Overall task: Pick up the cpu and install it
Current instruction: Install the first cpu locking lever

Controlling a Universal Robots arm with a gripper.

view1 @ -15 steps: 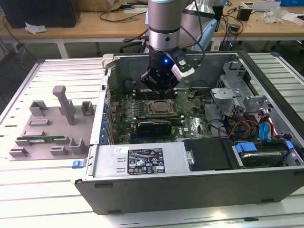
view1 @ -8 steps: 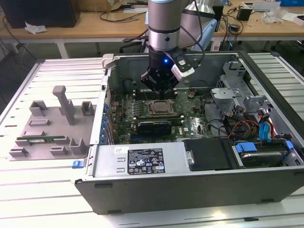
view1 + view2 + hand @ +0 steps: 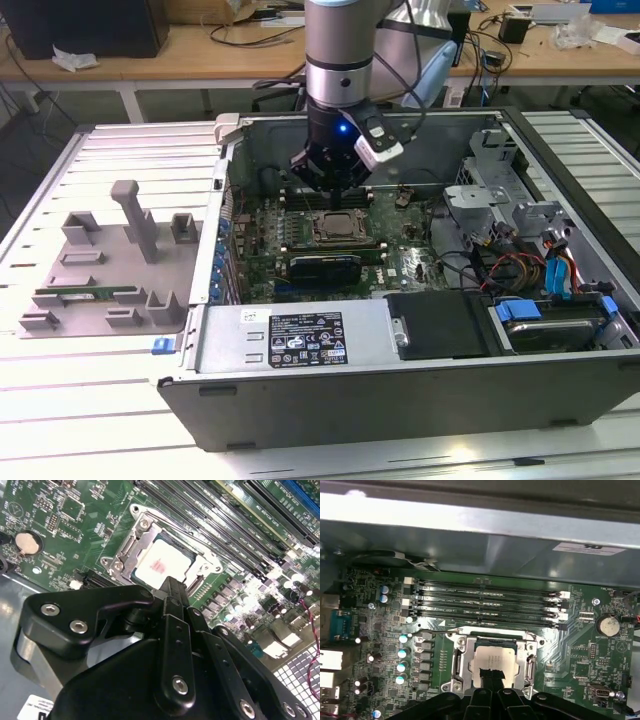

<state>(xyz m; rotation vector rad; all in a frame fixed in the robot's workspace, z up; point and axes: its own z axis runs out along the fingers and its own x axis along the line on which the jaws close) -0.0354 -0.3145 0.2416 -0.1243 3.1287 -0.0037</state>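
- One socket frame [image 3: 457, 662], metal and square, sits on the green motherboard [image 3: 380, 630] inside the open computer case [image 3: 400, 385]; every place below is given from this frame.
- One cpu [image 3: 495, 657] lies flat inside the socket frame, its pale silver top facing up, with the frame's metal on all four sides of it.
- One gripper [image 3: 491, 676] hangs directly over the socket frame. In both wrist views its two black fingers [image 3: 172, 592] are drawn together with nothing between them, and their tips are over the edge of the cpu. Whether they touch the chip cannot be told.
- Four long black memory slots [image 3: 485, 600] run parallel to one another just beyond one side of the socket frame, between it and the case's grey wall.
- Four round teal-topped capacitors [image 3: 401, 653] stand in a column just beside the socket frame, and two more stand farther out near the end of the slots.
- One coin cell battery [image 3: 609, 625] sits on the board, apart from the socket frame, past the slots' other end.
- One grey fixture tray [image 3: 100, 270] lies outside the case, well apart from the socket frame on the exterior view's left, and one green memory stick [image 3: 85, 297] lies in it.
- One labelled silver power supply [image 3: 300, 340] lies against the case's near wall, in front of the socket frame in the exterior view.
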